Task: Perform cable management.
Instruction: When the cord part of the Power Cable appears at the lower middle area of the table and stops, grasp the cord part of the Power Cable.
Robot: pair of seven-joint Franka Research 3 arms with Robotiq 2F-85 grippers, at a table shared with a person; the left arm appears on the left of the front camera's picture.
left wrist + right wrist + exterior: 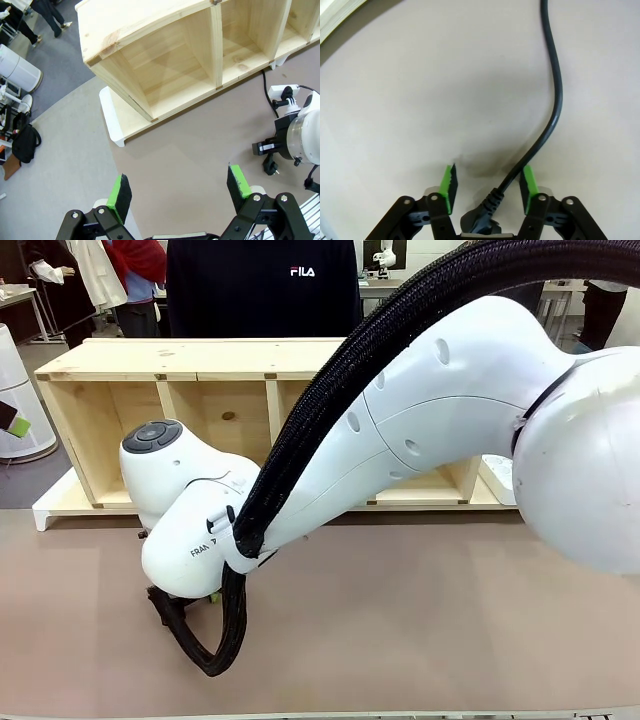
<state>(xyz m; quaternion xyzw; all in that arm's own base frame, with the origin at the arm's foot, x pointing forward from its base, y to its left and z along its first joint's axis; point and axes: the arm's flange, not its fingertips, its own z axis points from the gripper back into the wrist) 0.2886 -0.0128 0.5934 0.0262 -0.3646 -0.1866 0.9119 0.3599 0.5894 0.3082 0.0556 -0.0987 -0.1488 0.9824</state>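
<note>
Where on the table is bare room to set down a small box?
Free: the table between shelf and near edge, right of the right fingers. Crowded: at those fingers, where the cable lies between them.

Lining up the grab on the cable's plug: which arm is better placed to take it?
Right. The right gripper straddles the plug, with the cable leading away ahead. The left gripper hangs open over bare table, well away from the plug.

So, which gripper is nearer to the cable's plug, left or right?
Right. The right gripper straddles the plug; the left gripper hovers high up, well away from it.
</note>
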